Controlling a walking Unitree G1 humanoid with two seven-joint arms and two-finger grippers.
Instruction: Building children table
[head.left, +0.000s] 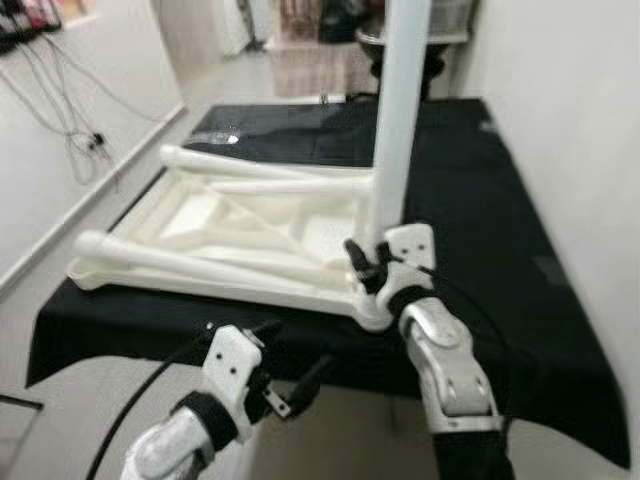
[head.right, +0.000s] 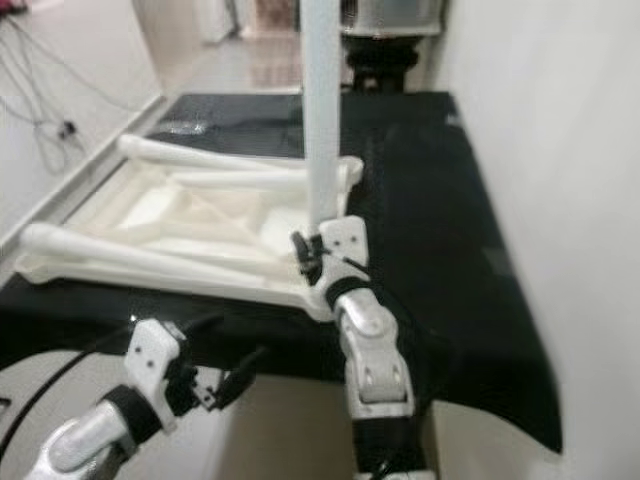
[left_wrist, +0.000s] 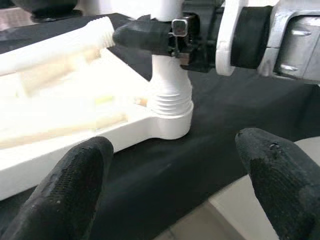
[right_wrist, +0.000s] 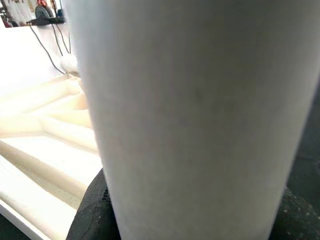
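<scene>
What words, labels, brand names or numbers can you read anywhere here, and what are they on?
None can be read.
The upside-down white plastic table top: plain, no print.
The upright white plastic leg held by the right end effector: plain.
The black cloth: no markings.
The left end effector: no label.

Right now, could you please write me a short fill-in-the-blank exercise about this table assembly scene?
1. The right gripper is shut on the upright white ____.
2. The upside-down tabletop lies on a ____ cloth.
3. The left gripper, near the table's front edge, has its fingers ____.
4. Loose legs lying on the tabletop: ____.

Missing words: leg; black; open; two.
</scene>
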